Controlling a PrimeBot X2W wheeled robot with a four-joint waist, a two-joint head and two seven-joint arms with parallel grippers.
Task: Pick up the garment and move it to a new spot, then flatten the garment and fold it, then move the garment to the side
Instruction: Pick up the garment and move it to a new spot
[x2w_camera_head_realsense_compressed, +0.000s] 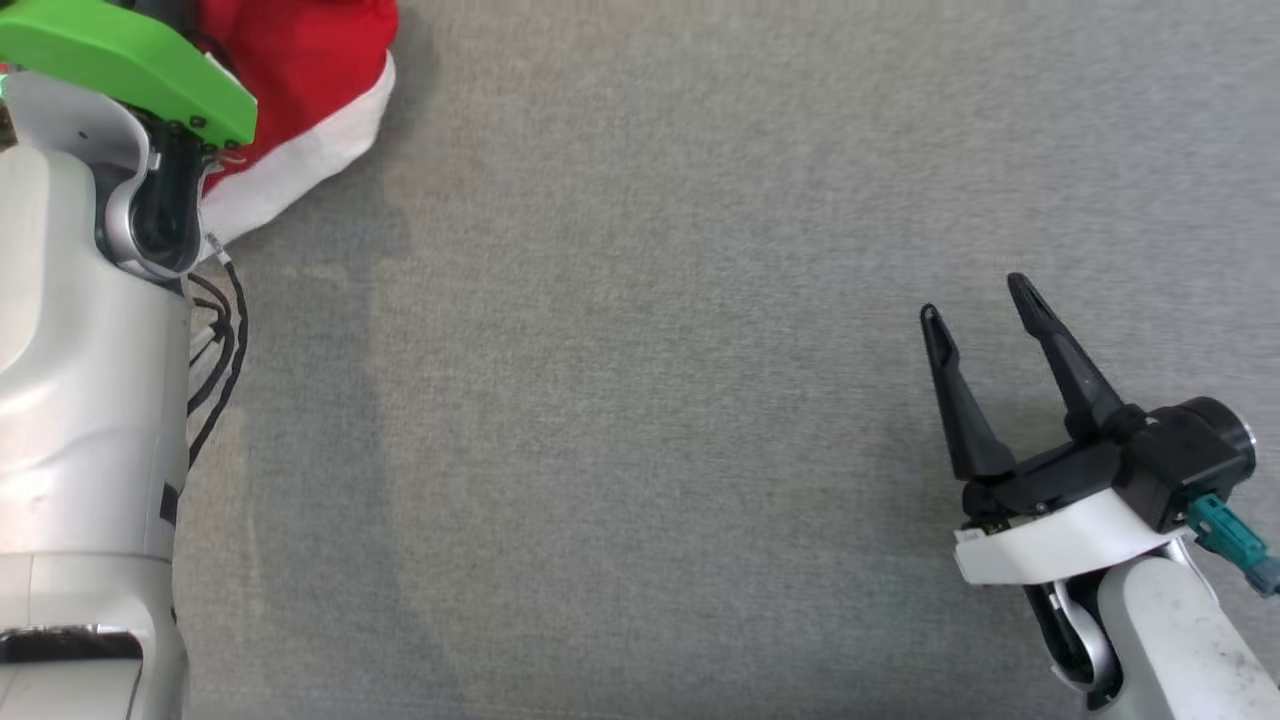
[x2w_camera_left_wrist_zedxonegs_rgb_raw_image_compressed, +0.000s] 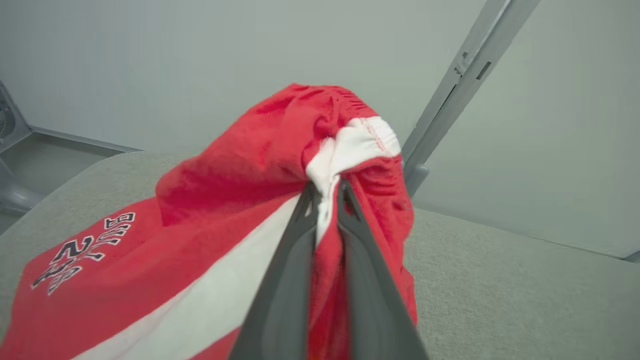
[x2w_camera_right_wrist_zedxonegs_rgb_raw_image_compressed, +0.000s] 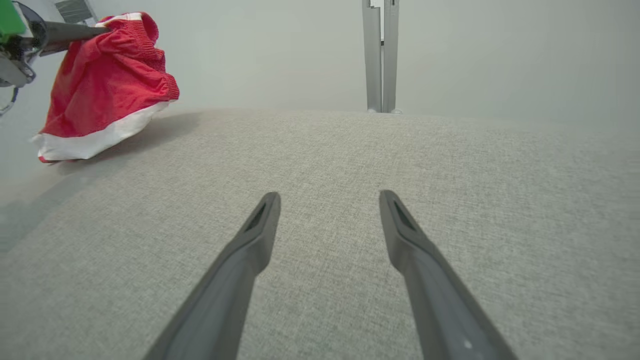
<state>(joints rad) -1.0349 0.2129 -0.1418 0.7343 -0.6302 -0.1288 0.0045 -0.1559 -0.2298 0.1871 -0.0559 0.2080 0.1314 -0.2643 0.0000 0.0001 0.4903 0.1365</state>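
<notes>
Your left gripper (x2w_camera_left_wrist_zedxonegs_rgb_raw_image_compressed: 327, 192) is pinched right down, the two long dark fingers almost meeting, with a fold of the garment (x2w_camera_left_wrist_zedxonegs_rgb_raw_image_compressed: 225, 200) clamped between the tips: white stitched trim and red cloth squeezed together. The cloth bunches up over the tips in a soft, crumpled peak. It's a red knit piece with a ribbed, gathered waist, a broad white band along its edge, and black-and-white lettering and numerals near one corner. From the head view it sits at the far left of the table (x2w_camera_head_realsense_compressed: 650, 400), top corner, partly behind your left arm's green cover (x2w_camera_head_realsense_compressed: 130, 60). In the right wrist view its upper part is raised at the grip while the white hem lies on the surface. That surface is a flat grey woven fabric, faintly flecked. Your right gripper (x2w_camera_head_realsense_compressed: 975, 296) stands spread wide, slim tapered fingers well apart, holding nothing, poised over bare cloth well away from the garment. A grey metal post (x2w_camera_right_wrist_zedxonegs_rgb_raw_image_compressed: 378, 55) rises behind the table's far edge
</notes>
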